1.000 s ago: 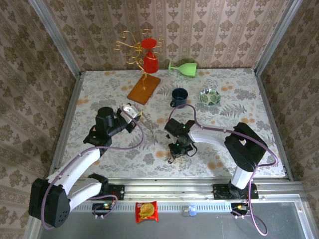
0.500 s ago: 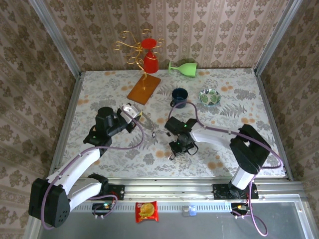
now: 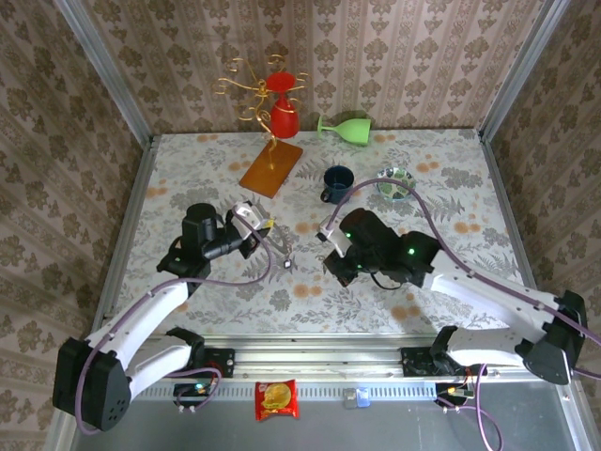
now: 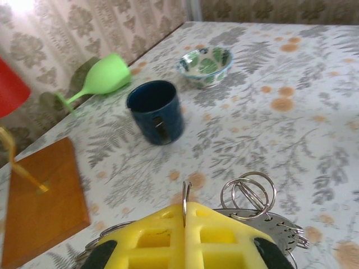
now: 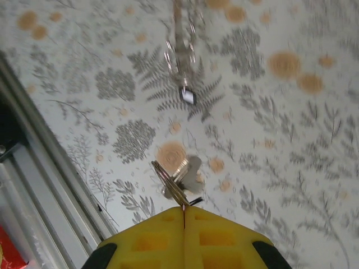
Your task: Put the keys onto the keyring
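Observation:
My left gripper [image 4: 184, 204] is shut on a thin metal ring seen edge-on. The flat grey keyring [image 4: 273, 225] shows behind its yellow fingers, with small split rings [image 4: 249, 192] linked beside it. In the top view the left gripper [image 3: 264, 227] is held above the table's left half, and a short string of rings with a black-headed key [image 3: 285, 261] dangles from it. That same key [image 5: 187, 96] hangs blurred in the right wrist view. My right gripper [image 5: 184, 208] is shut on the keys [image 5: 182, 178], a silvery bunch on a split ring lifted off the table.
A dark blue mug [image 3: 336, 183] and a patterned bowl [image 3: 395, 181] stand behind the grippers. A green glass [image 3: 346, 127] lies at the back. A red cup [image 3: 284, 117] hangs on a gold stand with a wooden base [image 3: 271, 167]. The table's near rail [image 5: 33, 140] runs below my right gripper.
My right gripper has closed on the keys and lifted them off the table, its arm swinging up and back. The left gripper has shifted slightly right with the keyring.

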Controlling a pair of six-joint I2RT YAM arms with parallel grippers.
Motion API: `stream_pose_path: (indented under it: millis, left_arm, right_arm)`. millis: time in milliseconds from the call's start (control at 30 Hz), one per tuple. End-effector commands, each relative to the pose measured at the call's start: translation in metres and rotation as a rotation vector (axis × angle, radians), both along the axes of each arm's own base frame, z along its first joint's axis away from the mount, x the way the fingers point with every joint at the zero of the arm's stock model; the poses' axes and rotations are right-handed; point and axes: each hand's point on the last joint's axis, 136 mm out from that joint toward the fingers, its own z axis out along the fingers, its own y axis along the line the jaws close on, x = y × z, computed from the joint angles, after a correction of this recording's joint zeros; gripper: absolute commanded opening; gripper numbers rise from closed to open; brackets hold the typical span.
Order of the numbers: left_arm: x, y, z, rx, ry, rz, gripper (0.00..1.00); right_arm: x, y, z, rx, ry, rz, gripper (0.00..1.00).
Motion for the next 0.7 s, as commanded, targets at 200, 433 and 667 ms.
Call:
stream_pose_path:
  millis: [200,433,667]
  left_arm:
    - [-0.038,-0.036,0.049,-0.136,-0.034,-0.212,0.0]
    - [-0.027,-0.043,0.044,-0.132,0.025,-0.116,0.0]
    - [-0.02,-0.045,0.03,-0.099,0.085,-0.075,0.0]
  right_arm:
    - [0.032,0.005,0.011,-0.069,-0.145,0.0,0.0]
    - [0.063,0.011,-0.004,-0.234,-0.153,-0.115,0.0]
    - [0.059,0.044,0.02,-0.085,-0.231,-0.026,0.0]
